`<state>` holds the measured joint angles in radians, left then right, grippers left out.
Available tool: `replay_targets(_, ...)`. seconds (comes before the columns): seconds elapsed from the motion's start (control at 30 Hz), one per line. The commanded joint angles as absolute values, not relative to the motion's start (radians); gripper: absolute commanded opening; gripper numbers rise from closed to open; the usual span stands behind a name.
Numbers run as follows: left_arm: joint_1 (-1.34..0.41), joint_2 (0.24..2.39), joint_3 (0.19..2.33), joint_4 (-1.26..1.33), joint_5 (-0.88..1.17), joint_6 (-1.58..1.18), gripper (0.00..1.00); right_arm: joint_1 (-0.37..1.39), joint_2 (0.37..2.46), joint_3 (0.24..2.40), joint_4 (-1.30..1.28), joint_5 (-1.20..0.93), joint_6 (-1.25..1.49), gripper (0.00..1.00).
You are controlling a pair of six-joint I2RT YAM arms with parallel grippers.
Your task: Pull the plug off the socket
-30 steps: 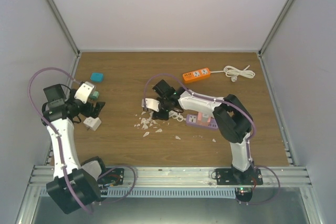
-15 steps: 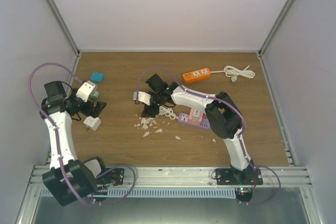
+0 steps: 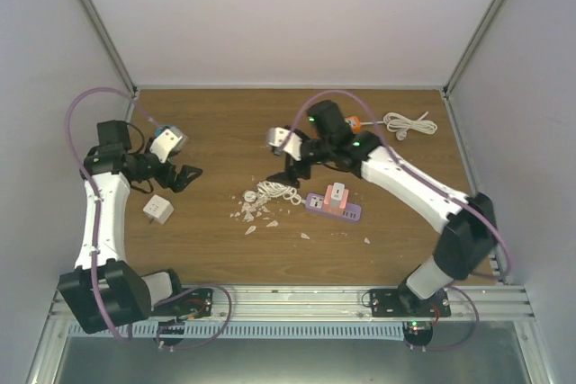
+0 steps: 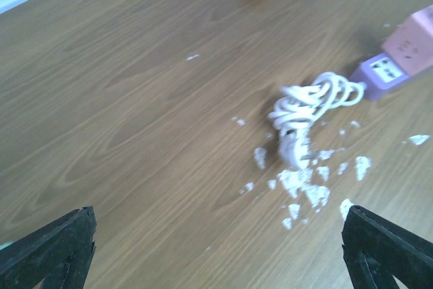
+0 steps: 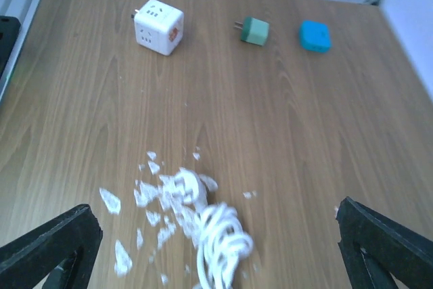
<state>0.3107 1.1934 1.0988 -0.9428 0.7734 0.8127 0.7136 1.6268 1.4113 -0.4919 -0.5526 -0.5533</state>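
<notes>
Left gripper (image 3: 186, 177) spread wide, empty; white cube socket (image 3: 157, 210) lies near it. White shards (image 3: 252, 213) and a coiled white cord (image 3: 277, 193) mid-table. Right gripper (image 3: 294, 171) wide too, holding nothing, just beyond the coil. Purple power strip (image 3: 346, 211) runs left-right, with a pink plug (image 3: 337, 192) seated on top.

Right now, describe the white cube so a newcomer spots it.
Wooden table, left side, by the left arm: three small things lie in a row. The white cube ends it; next come the green plug and blue block. It alone is white with socket holes.
</notes>
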Motion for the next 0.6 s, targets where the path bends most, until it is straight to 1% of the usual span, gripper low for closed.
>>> replay_targets(0.0, 0.196, 1.199, 1.138, -0.894, 0.791, 0.759, 0.99, 0.617, 1.468, 1.268, -0.492, -0.632, -0.600, 0.97)
replay_targets(0.23, -0.047, 1.258, 1.164, -0.788, 0.779, 0.679, 0.99, 0.432, 1.221, 1.055, -0.539, -0.702, -0.696, 1.00)
replay_targets(0.33, -0.154, 1.310, 1.189, -0.759, 0.773, 0.676, 0.99, 0.360, 1.177, 0.980, -0.564, -0.696, -0.732, 1.00)
replay_targets(0.47, -0.292, 1.401, 1.230, -0.725, 0.745, 0.664, 0.99, 0.258, 1.132, 0.888, -0.614, -0.741, -0.811, 1.00)
replay_targets(0.57, -0.356, 1.455, 1.256, -0.707, 0.731, 0.653, 0.99, 0.190, 1.098, 0.833, -0.653, -0.757, -0.884, 1.00)
